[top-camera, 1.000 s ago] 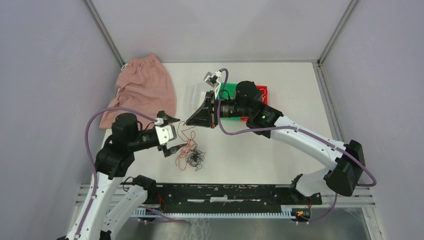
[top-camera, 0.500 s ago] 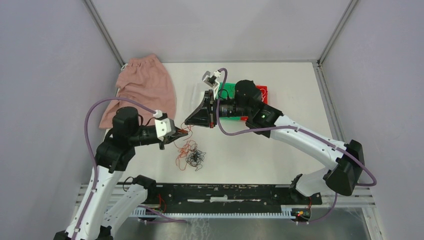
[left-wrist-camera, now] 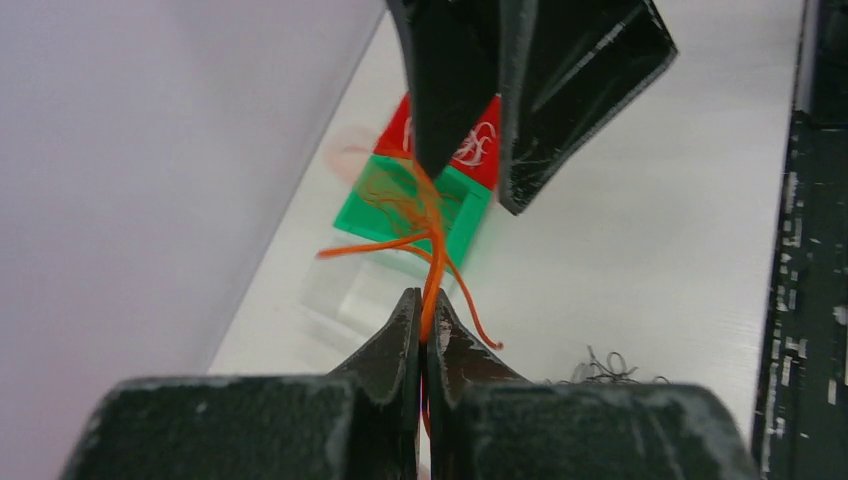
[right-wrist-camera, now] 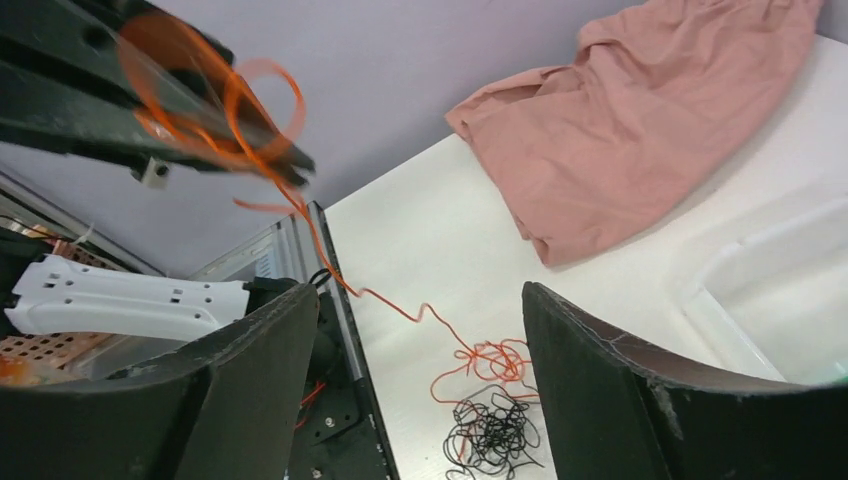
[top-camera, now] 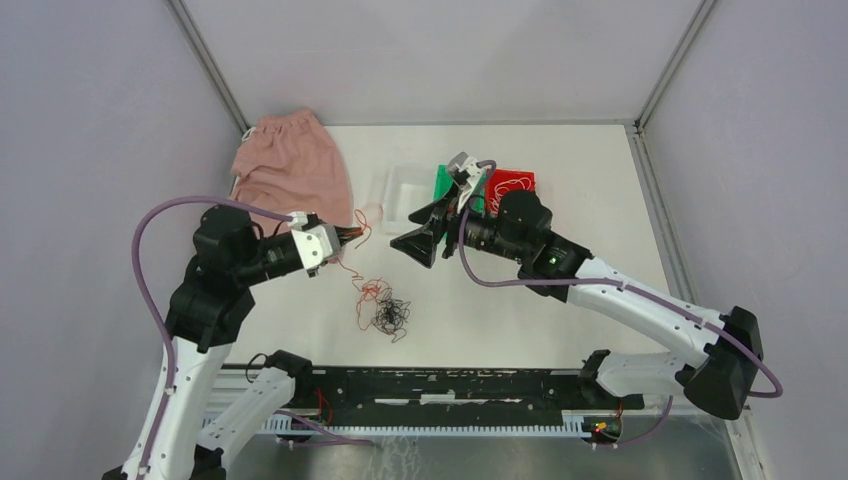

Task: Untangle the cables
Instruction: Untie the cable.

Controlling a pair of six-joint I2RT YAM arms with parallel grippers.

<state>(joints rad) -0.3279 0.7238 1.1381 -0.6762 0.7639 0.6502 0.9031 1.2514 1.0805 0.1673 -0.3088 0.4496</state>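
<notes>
A thin orange-red cable [left-wrist-camera: 432, 255] is pinched in the shut left gripper [left-wrist-camera: 422, 318], the right gripper [right-wrist-camera: 420, 290] is held open, a black and orange clump of cables [top-camera: 388, 313] is seen on the white table [top-camera: 600, 170], and white curly cables [top-camera: 510, 185] are seen in a red tray [top-camera: 530, 191] beside a green tray [top-camera: 441, 181].

White arms [top-camera: 640, 300], black joints [top-camera: 722, 365], purple cables [top-camera: 200, 199].

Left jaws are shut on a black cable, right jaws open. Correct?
Not quite. The cable pinched in the left jaws is the orange cable, not a black one; the left wrist view shows it. The black cables lie loose on the table. The rest holds: left jaws shut, right jaws open.
</notes>
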